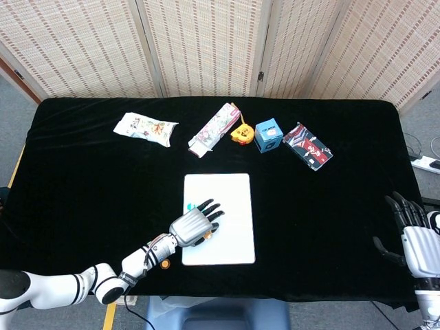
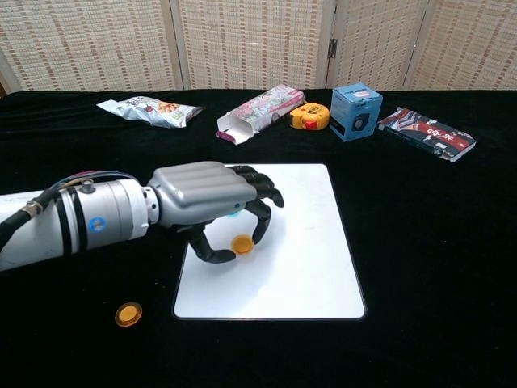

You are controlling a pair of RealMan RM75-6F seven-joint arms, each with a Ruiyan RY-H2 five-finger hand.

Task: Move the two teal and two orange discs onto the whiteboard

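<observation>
The whiteboard lies at the table's middle front. My left hand hangs over its left part and pinches an orange disc between thumb and a finger, right at the board's surface. A teal disc lies on the board, partly hidden by the fingers. A second orange disc lies on the black cloth off the board's front left corner. A second teal disc shows in part beside the first. My right hand is at the table's right edge, fingers apart, holding nothing.
Along the back stand a snack bag, a long pink carton, a yellow tape measure, a blue box and a dark patterned box. A folding screen stands behind the table.
</observation>
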